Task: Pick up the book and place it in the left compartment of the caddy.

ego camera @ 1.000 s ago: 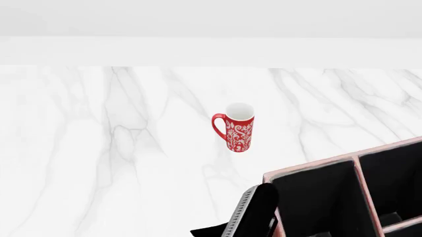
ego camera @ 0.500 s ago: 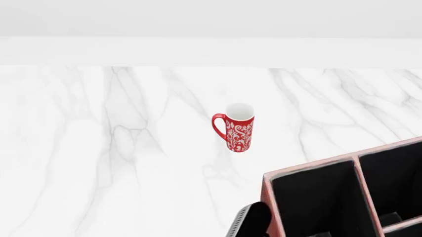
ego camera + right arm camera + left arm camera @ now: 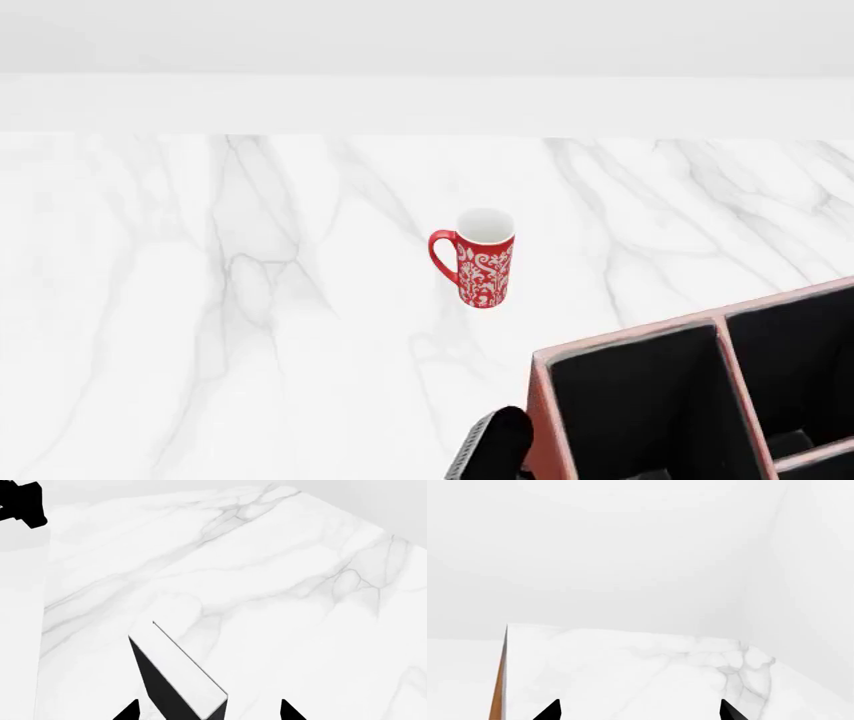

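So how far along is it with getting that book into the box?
Not there yet. The book shows between the right hand's fingertips, though a firm grip isn't clear, and it is on the open tabletop. The left compartment shows only black lining. Left: lift the book over the rim and lower it in.

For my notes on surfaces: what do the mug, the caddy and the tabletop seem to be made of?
The mug looks like glazed ceramic: smooth, red with a white pattern, white inside. The caddy seems leather-like, reddish-brown with pale worn edges and a matte black lining. The tabletop looks like polished white marble, by its grey veins.
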`<state>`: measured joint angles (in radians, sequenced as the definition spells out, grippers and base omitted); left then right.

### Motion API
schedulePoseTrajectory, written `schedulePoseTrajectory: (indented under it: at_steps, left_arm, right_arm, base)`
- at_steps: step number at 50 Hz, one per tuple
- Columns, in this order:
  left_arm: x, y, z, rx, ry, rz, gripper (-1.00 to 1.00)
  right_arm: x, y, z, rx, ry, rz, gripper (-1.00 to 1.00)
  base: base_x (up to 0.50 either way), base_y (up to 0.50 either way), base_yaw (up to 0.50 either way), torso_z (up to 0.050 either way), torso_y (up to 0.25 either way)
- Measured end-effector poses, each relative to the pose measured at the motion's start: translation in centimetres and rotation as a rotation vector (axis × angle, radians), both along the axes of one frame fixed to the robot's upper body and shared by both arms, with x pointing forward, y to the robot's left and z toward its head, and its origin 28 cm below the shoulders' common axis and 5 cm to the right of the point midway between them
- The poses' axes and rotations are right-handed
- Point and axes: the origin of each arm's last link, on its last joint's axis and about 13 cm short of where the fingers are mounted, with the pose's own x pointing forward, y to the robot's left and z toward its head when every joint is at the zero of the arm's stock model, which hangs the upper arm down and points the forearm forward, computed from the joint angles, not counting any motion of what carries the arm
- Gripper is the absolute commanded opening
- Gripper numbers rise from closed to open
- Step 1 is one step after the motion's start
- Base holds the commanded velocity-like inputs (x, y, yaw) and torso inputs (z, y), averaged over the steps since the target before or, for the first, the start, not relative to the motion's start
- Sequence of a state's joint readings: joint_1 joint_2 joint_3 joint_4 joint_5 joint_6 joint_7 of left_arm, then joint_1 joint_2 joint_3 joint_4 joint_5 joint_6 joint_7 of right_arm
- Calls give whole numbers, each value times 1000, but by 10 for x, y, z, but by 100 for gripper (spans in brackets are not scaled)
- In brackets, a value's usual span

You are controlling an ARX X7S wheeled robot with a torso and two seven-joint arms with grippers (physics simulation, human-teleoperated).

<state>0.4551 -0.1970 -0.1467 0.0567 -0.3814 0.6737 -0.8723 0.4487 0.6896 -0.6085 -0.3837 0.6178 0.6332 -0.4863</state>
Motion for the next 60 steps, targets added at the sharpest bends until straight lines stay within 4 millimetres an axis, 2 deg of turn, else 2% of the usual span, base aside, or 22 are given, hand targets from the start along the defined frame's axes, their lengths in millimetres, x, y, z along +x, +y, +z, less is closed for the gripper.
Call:
schedulePoseTrajectory:
  at_steps: [12,60]
  left_arm:
    - [0,0,0,2,4,4,100]
    - [-1,0,1,9,5,12,100]
  right_arm:
    - [11,3,-7,-19,22,14,100]
    - [19,17,-25,-79,67,100,100]
  base:
    - [0,0,0,0,0]
    - [0,0,0,0,0]
